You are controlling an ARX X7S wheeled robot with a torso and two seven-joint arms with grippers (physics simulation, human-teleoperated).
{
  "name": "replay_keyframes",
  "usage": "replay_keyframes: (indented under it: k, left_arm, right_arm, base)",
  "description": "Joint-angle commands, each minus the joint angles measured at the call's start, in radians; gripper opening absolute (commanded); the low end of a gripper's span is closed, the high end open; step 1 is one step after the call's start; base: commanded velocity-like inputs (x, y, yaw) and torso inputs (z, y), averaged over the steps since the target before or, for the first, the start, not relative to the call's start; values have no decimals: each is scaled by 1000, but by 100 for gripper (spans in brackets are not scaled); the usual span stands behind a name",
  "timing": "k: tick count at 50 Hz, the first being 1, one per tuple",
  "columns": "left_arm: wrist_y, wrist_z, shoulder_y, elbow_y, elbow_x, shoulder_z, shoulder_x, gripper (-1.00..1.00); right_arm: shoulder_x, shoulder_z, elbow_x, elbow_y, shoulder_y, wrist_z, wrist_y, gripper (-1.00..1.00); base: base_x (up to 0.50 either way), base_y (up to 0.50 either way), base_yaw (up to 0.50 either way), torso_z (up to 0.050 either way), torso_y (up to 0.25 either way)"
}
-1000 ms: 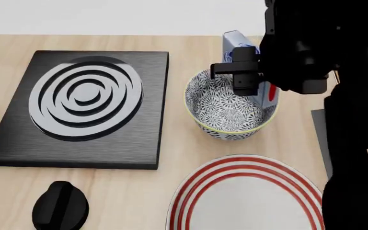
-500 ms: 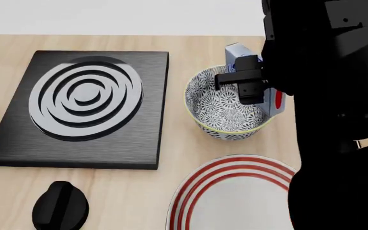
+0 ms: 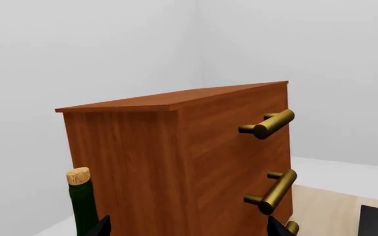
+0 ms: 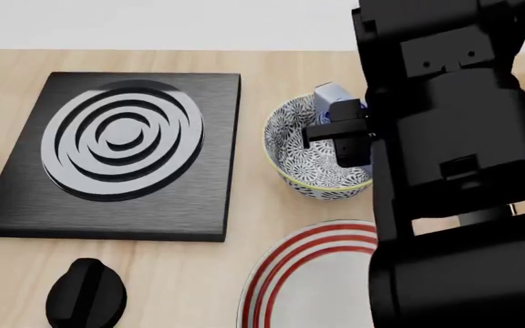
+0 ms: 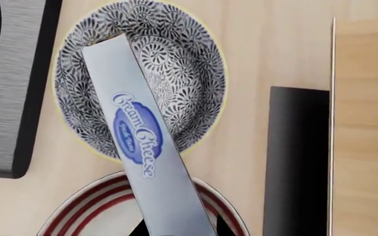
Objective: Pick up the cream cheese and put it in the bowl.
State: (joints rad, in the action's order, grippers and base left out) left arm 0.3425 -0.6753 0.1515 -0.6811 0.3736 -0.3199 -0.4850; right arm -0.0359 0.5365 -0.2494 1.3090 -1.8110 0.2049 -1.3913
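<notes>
While my right gripper (image 4: 349,133) hangs over the bowl (image 4: 290,147), its jaws are closed on the cream cheese (image 5: 143,142), which slants across the patterned hollow. Nearer me lies the red-ringed plate (image 4: 303,273); the stove plate (image 4: 117,154) sits left. My left jaws' state I cannot tell.

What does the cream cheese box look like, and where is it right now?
The cream cheese is a slim, pale blue-grey box, cardboard by its look, with a dark blue oval logo and white script reading "Cream Cheese". The right gripper holds it by one end, tilted, above the bowl. In the wrist view its free end reaches over the bowl's patterned inside. In the head view only its top corner shows behind the gripper. Whether it touches the bowl is unclear.
</notes>
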Motion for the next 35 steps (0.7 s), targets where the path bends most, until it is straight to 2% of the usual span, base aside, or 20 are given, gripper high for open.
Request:
replay_keyframes:
  k: [1,19,26,35]
  left_arm:
    - [-3,0,1,1,0,0,0,100]
    - [0,-2,0,-1,0,3,-3,100]
    - [0,-2,0,-1,1,3,-4,100]
    - [-5,-2,3,-1,0,1,-3,100]
  right_arm:
    - [24,-108,191,-1,16,69,2,-100]
    - [32,-141,217,0,32,49,52,-100]
    - [34,-109,187,0,49,64,79,-100]
    - [29,-151,222,0,76,45,102,-100]
  base:
    - [0,0,0,0,0]
    - [0,0,0,1,1]
    - [0,0,0,0,1]
    - [0,0,0,0,0]
